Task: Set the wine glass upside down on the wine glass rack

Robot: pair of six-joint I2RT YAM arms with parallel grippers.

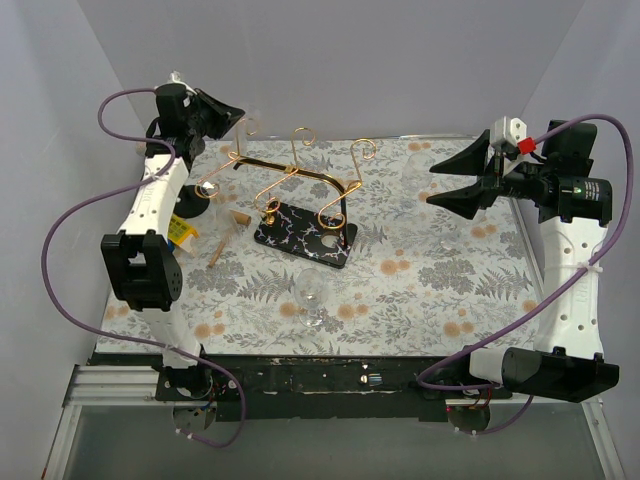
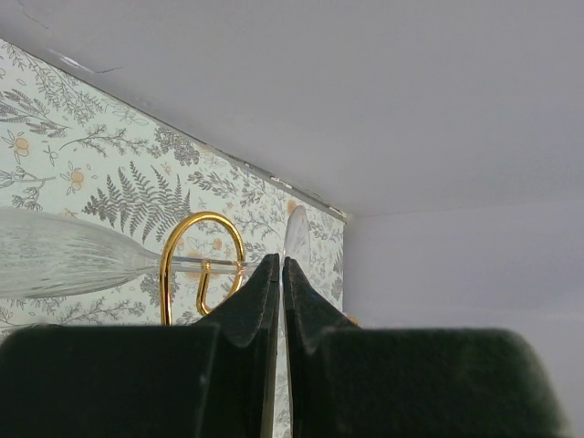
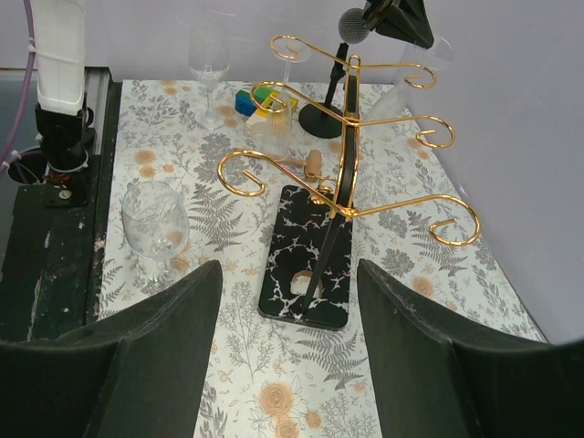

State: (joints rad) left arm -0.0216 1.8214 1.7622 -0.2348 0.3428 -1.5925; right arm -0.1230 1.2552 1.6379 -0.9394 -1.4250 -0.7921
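The gold wire rack [image 1: 300,168] stands on its black veined base [image 1: 305,236] mid-table; it also shows in the right wrist view [image 3: 301,96]. My left gripper [image 1: 238,110] is raised at the rack's far left curl and is shut on the thin foot [image 2: 297,235] of a clear wine glass [image 2: 55,255]. The foot is uppermost and the bowl hangs lower, tilted [image 3: 394,96]. The stem crosses a gold curl [image 2: 201,215]; I cannot tell if it rests on it. My left gripper [image 2: 281,260] also shows in the right wrist view [image 3: 401,18]. My right gripper [image 1: 432,187] is open and empty, right of the rack [image 3: 287,269].
A second wine glass [image 1: 310,295] stands upright near the rack's front [image 3: 155,219]. A third glass [image 3: 208,59], a tumbler [image 3: 271,119], coloured blocks [image 3: 255,99], a wooden mallet [image 1: 228,236] and a black microphone stand [image 3: 351,23] are at the left. White walls enclose the table.
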